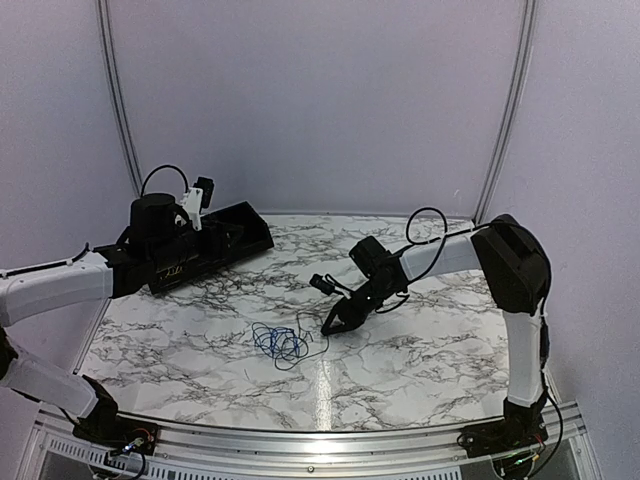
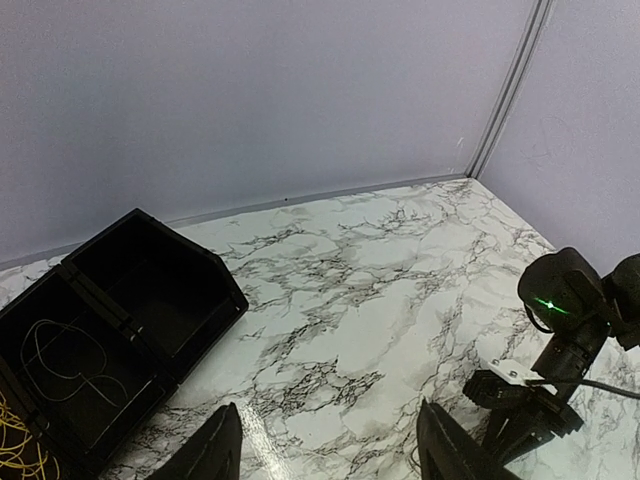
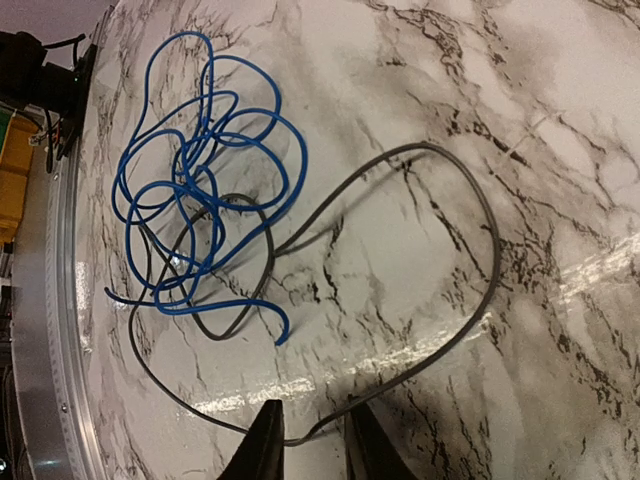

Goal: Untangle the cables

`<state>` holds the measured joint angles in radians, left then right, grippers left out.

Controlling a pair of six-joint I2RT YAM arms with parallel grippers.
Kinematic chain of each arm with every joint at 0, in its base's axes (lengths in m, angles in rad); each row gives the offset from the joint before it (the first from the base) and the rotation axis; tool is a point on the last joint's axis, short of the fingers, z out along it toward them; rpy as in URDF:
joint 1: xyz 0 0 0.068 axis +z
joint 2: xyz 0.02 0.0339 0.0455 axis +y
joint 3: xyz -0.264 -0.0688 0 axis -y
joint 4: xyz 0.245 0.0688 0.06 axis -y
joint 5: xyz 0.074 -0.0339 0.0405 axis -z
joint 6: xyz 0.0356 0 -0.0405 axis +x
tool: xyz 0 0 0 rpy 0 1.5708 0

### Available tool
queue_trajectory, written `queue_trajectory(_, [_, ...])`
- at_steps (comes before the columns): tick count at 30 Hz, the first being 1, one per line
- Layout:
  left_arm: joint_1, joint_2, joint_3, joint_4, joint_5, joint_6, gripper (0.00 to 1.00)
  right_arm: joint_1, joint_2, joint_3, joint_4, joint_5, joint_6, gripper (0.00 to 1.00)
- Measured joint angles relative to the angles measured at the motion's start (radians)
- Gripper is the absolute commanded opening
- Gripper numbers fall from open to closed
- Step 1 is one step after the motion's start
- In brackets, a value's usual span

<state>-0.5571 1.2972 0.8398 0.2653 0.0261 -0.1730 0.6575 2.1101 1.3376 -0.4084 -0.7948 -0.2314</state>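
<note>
A blue cable (image 1: pixel 278 342) lies in a loose coil on the marble table, tangled with a thin black cable (image 3: pixel 480 220). In the right wrist view the blue coil (image 3: pixel 200 180) sits at the upper left, and the black cable loops out from it and back down. My right gripper (image 3: pixel 312 445) is low over the table, just right of the coil (image 1: pixel 333 324). Its jaws are narrowly open, with a middle stretch of the black cable lying between the fingertips. My left gripper (image 2: pixel 335 455) is partly open and empty, above the table beside the bin.
A black divided bin (image 1: pixel 215 250) stands at the back left. In the left wrist view it holds a thin white cable (image 2: pixel 55 350) and a yellow cable (image 2: pixel 12 445). The table's near metal edge (image 3: pixel 45 330) lies close beside the blue coil.
</note>
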Motion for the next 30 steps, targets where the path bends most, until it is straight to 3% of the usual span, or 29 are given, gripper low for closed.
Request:
queue_trajectory(3, [0.0, 0.007, 0.004, 0.0, 0.005, -0.01, 0.58, 0.001, 0.013, 0.019, 0.004, 0.003, 0.027, 0.01])
queue_trajectory(9, [-0.049, 0.016, 0.016, -0.001, -0.002, -0.018, 0.59, 0.001, -0.002, 0.029, 0.004, 0.023, 0.017, 0.0])
queue_trajectory(14, [-0.228, 0.017, 0.036, -0.047, -0.112, -0.018, 0.6, 0.001, -0.093, 0.029, -0.004, 0.053, -0.014, 0.0])
queue_trajectory(19, [-0.376, 0.026, -0.052, 0.006, -0.23, -0.141, 0.62, 0.001, -0.185, 0.029, -0.003, 0.066, -0.045, 0.0])
queue_trajectory(23, [-0.465, 0.133, -0.105, 0.052, -0.295, -0.236, 0.59, 0.001, -0.195, 0.026, -0.004, 0.072, -0.059, 0.0])
queue_trajectory(30, [-0.537, 0.361, -0.047, 0.109, -0.376, -0.399, 0.43, 0.001, -0.195, 0.023, -0.008, 0.072, -0.062, 0.0])
